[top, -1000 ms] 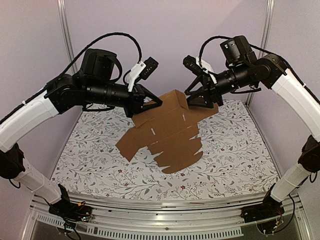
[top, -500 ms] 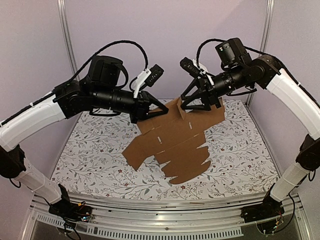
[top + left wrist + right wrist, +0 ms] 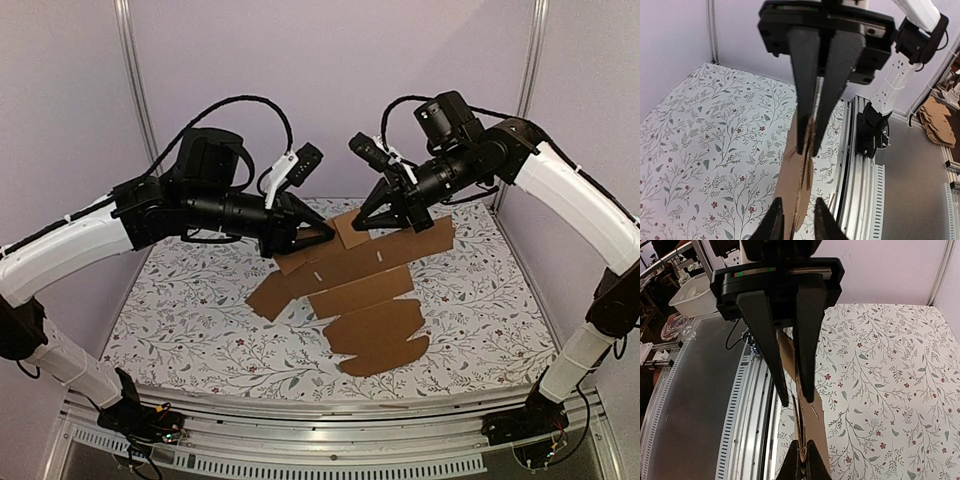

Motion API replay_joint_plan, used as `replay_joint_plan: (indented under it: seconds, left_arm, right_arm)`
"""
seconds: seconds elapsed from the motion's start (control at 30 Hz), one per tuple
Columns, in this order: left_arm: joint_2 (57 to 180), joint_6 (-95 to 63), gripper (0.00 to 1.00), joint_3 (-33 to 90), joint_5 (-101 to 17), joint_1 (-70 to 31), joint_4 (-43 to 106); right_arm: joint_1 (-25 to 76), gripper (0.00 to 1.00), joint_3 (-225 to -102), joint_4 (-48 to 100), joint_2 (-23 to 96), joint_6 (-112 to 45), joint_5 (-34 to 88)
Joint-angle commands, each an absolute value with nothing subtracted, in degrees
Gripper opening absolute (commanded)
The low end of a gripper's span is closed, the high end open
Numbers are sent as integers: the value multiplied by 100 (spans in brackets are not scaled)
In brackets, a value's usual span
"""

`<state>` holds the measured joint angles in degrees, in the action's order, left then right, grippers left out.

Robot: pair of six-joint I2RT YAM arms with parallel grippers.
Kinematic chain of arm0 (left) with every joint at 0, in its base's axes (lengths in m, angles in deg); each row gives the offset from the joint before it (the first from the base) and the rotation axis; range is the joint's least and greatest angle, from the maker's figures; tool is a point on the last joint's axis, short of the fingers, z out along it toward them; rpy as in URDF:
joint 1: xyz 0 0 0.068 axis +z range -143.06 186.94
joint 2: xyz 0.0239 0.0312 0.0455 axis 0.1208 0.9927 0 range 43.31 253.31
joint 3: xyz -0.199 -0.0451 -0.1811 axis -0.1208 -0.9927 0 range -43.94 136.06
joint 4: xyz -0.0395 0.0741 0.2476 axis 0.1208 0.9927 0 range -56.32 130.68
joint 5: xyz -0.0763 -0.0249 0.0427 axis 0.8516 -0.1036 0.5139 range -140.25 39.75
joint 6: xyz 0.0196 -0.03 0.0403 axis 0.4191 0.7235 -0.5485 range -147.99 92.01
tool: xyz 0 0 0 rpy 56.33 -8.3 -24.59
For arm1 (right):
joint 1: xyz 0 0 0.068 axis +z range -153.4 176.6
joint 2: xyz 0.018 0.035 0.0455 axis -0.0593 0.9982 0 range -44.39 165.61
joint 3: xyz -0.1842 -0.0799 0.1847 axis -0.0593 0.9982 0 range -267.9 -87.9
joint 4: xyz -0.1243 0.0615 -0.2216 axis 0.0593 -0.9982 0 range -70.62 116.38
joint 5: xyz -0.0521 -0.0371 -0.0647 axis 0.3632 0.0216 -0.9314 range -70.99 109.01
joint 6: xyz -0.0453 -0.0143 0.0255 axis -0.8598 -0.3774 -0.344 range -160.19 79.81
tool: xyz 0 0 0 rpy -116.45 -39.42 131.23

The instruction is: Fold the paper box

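Observation:
The paper box (image 3: 365, 290) is a flat brown die-cut blank held up above the table. Its far edge is raised, with a small flap (image 3: 350, 228) folded over there. My left gripper (image 3: 318, 236) is at that edge from the left. In the left wrist view its fingers (image 3: 797, 222) are parted, with the doubled cardboard (image 3: 792, 190) between them. My right gripper (image 3: 366, 222) is at the same edge from the right. In the right wrist view it (image 3: 802, 462) is shut on the cardboard's edge (image 3: 815, 426). The two grippers face each other closely.
A floral cloth (image 3: 480, 300) covers the table. A metal rail (image 3: 320, 420) runs along the near edge. Purple walls and posts stand behind. Off the table are a white bin (image 3: 690, 297) and a stack of cardboard (image 3: 937, 117).
Both grippers have moved lower and closer together. The box is still lifted, only a little lower, and its far flap has folded over.

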<state>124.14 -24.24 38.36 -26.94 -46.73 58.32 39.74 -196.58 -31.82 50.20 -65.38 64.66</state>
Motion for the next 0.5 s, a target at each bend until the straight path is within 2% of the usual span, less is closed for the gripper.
replay_joint_plan:
  seconds: [0.0,0.07,0.2,0.47]
  left_arm:
    - [12139,-2362,40,3582,-3043,-4409,5306]
    - [11977,-2282,59,3479,-3447,-4290,5114]
    - [11395,-2210,75,3034,-4309,-4178,4540]
    - [11164,-1779,77,2292,-4951,-4184,4597]
  right_arm:
    - [3836,0,-19497,-3056,5142,-6449,6310]
    - [3572,0,-19576,-2779,5249,-6069,6406]
    - [2849,0,-19729,-1970,5541,-4583,6787]
    - [1843,0,-18322,379,5743,-2280,6948]
